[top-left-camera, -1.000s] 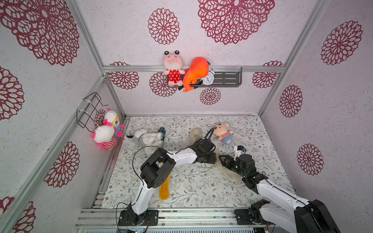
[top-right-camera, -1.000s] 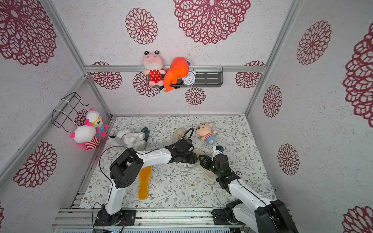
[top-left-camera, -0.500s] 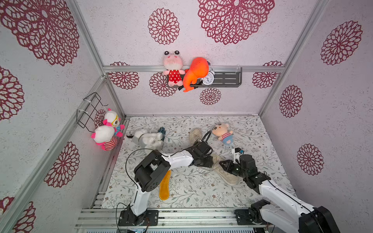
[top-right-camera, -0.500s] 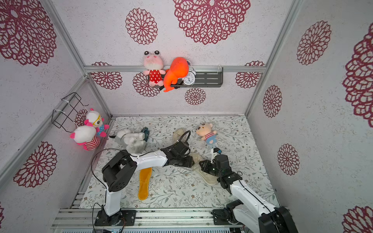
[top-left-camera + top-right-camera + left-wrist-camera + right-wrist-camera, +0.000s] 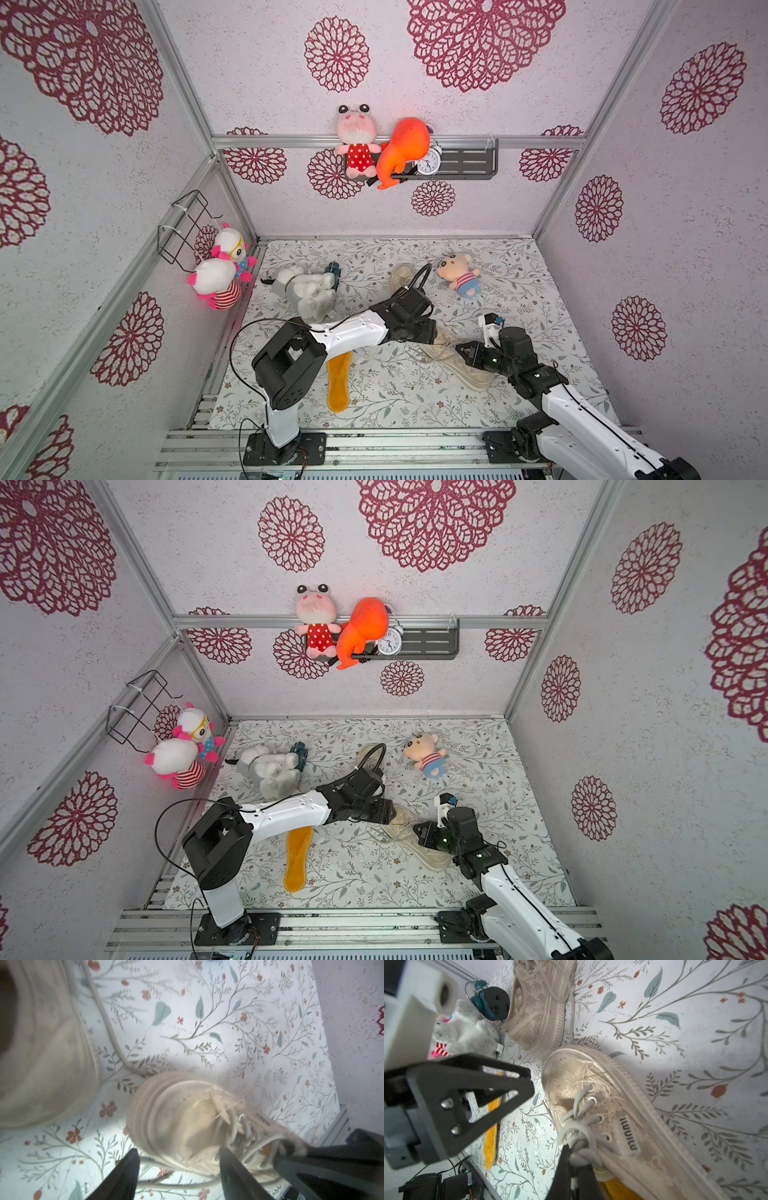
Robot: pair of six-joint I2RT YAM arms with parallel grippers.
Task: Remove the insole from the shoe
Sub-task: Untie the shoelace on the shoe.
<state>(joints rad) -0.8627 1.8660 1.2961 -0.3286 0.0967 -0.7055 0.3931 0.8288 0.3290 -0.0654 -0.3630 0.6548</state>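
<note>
Insole [image 5: 618, 1190]: orange edge showing at the mouth of the shoe [image 5: 623, 1118], just behind the right gripper [image 5: 574, 1157], which is clamped on the laces [image 5: 581, 1126]. The shoe's long axis runs away to the toe, where the left gripper [image 5: 178, 1150] hovers, jaws apart. The right arm is nearer.

Cream lace shoe [image 5: 623, 1118] on your flower-printed table [image 5: 540, 291].
Your shoe is cream floral lace with off-white laces and a pale ribbed sole; its insole [image 5: 618, 1189] shows yellow-orange at the opening, like the loose insole [image 5: 338, 386]. The table is white with grey-green sprigs, teal leaves and red flowers; the walls [image 5: 270, 62] are pale lilac with crimson medallions.
</note>
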